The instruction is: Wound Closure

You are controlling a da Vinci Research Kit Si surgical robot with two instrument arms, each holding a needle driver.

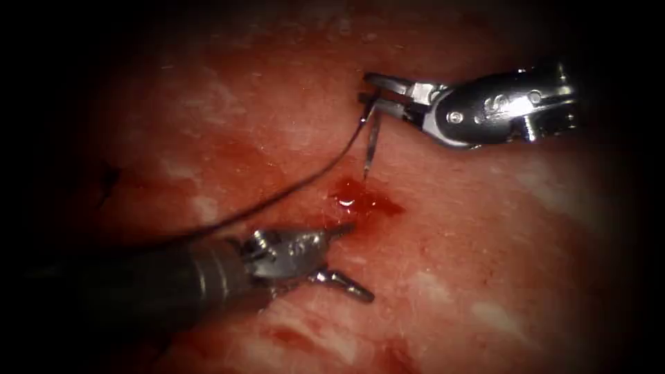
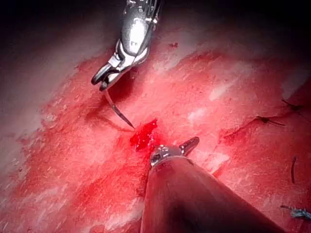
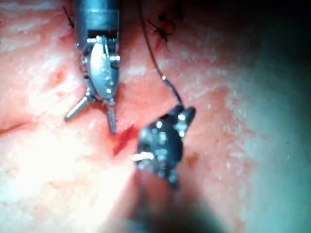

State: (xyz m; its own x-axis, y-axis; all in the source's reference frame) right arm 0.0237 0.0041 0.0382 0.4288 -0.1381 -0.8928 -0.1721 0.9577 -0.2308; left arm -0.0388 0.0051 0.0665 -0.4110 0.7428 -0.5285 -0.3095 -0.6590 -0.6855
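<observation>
My right tool [image 1: 379, 95] comes in from the upper right, its jaws shut on the curved needle [image 1: 372, 142] near its tail end. The needle hangs free, tip down, just above a red fluid spot [image 1: 361, 201] on the tissue [image 1: 485, 228]; I cannot tell whether the tip touches. Dark thread [image 1: 291, 190] runs from the needle's tail down to the left. My left tool [image 1: 350, 257] lies just below the spot, jaws open and holding nothing. The left wrist view shows the needle [image 2: 116, 109] under the right tool [image 2: 103, 77]. The right wrist view shows the left tool [image 3: 92, 116] spread open beside the fluid [image 3: 124, 138].
Earlier dark stitches [image 2: 265, 120] with short cut ends sit on the tissue, and knots [image 3: 160, 29] lie beyond the thread [image 3: 154, 60]. A dark stitch mark [image 1: 107, 176] is at the far left. The left tool's shaft [image 2: 194, 194] lies low over the tissue.
</observation>
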